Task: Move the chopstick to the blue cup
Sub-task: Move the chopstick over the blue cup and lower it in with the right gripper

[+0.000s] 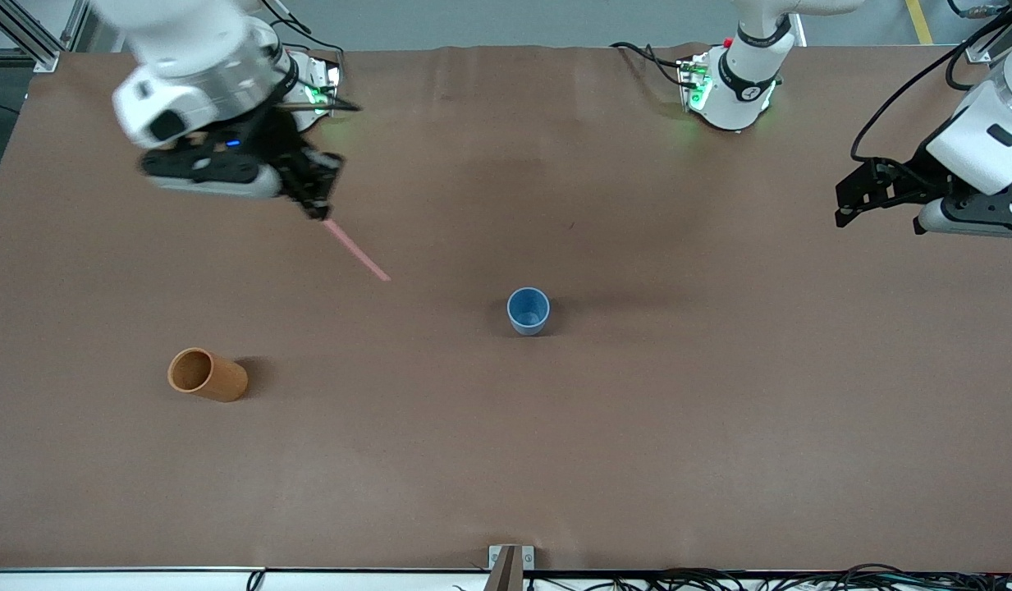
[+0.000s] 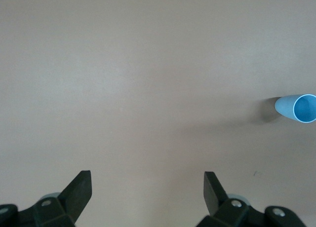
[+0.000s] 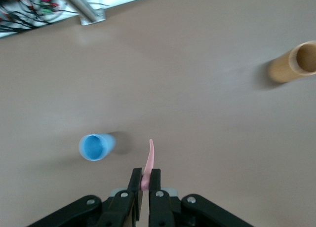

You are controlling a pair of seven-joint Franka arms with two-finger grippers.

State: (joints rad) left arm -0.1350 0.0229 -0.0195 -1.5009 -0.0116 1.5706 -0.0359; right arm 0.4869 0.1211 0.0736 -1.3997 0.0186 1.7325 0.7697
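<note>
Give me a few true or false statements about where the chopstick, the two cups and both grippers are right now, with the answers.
1. The right gripper is shut on the chopstick. True.
2. The chopstick already stands in the blue cup. False: it is up in the air over bare table, apart from the cup.
3. The blue cup stands upright and empty. True.
4. The orange-brown cup lies farther from the front camera than the blue cup. False: it lies nearer, toward the right arm's end.
5. The left gripper holds the blue cup. False: its jaws are open and empty, and that arm waits at its end of the table.
</note>
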